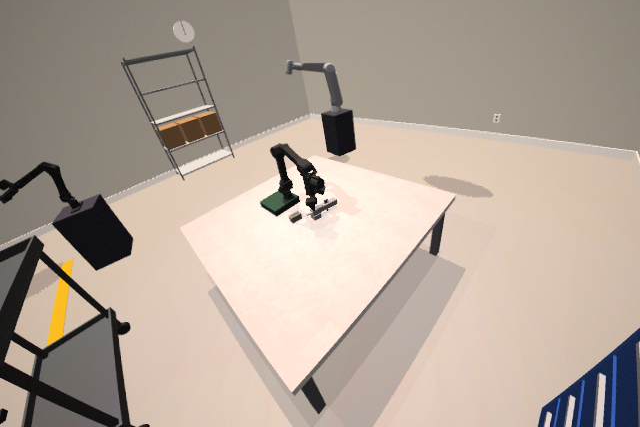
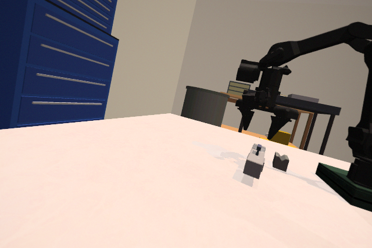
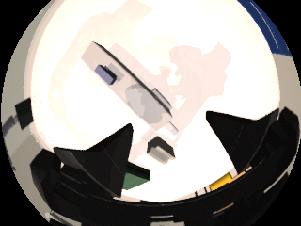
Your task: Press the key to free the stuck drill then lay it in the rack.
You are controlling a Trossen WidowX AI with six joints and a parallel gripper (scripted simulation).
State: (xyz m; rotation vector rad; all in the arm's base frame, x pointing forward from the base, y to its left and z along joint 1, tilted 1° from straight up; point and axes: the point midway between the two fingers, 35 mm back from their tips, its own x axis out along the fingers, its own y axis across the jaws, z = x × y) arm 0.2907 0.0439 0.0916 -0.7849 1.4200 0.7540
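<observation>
A grey holder block [image 2: 253,165] [image 1: 316,214] [image 3: 143,98] stands on the white table [image 2: 120,179] [image 1: 310,298]. A pale long body, which I take for the drill [image 3: 101,59] [image 1: 327,202], lies through the block. A small dark blue key [image 2: 258,148] [image 3: 105,75] stands up on top. The rack, a small dark block with a V notch [image 2: 281,161] [image 1: 295,216] [image 3: 161,149], stands close beside the holder. My gripper [image 2: 261,126] [image 1: 311,201] [image 3: 169,121] is open and empty. It hangs a short way above the holder and the rack, fingers pointing down.
The arm's green base plate [image 2: 333,176] [image 1: 279,202] [image 3: 137,179] lies on the table just beyond the rack. A blue drawer cabinet [image 2: 60,47], a dark bin [image 2: 204,105] and a side table [image 2: 309,105] stand off the table, behind it.
</observation>
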